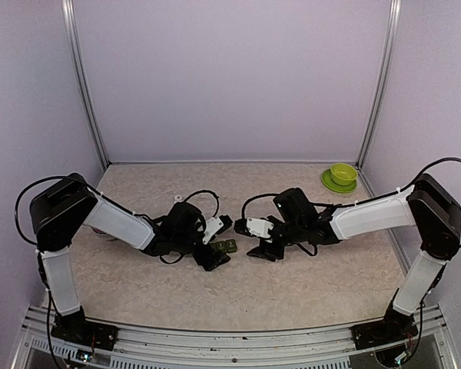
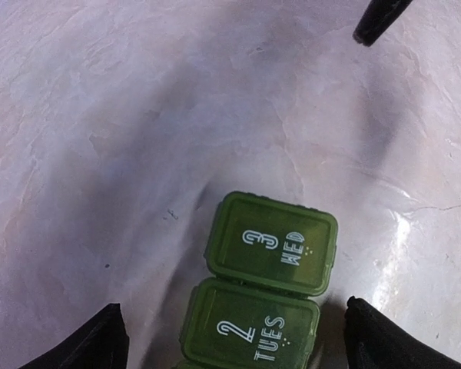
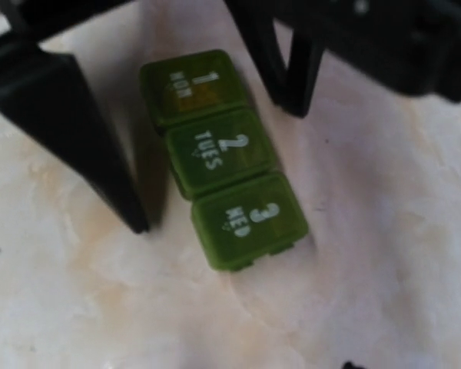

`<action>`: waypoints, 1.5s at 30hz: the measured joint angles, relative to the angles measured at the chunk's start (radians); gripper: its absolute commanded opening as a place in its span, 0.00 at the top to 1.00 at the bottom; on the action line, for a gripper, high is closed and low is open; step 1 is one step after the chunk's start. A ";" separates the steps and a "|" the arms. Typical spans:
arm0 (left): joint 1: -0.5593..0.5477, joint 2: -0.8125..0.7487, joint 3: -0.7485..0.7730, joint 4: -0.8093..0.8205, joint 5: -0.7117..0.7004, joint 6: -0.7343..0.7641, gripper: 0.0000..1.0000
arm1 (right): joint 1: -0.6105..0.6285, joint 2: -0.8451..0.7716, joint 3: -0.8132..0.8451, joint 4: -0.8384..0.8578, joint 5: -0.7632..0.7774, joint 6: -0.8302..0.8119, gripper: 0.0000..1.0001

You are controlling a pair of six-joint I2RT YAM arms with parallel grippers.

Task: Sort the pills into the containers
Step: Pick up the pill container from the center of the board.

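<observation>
Containers [image 2: 270, 254] cropped in left wrist view.

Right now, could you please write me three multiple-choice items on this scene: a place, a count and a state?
1. Where does the lime-green bowl stand? A near left corner; B far right corner; C dead centre.
2. How many compartments has the green pill strip? A two; B three; C five.
3. The strip's lids are: A all shut; B all open; C only the middle open.
1 B, on its saucer at far right; 2 B, printed MON, TUES, WED; 3 A, every lid lies flat.
</observation>
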 measured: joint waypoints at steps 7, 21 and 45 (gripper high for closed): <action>0.000 0.020 0.007 0.035 0.017 0.026 0.19 | -0.007 -0.058 -0.040 0.040 0.010 0.027 0.39; 0.002 0.019 0.006 0.025 0.035 0.031 0.41 | -0.020 -0.058 -0.046 0.055 0.005 0.037 0.39; -0.028 -0.062 -0.013 -0.117 0.081 -0.007 0.71 | -0.007 -0.062 -0.047 0.051 -0.051 0.006 0.41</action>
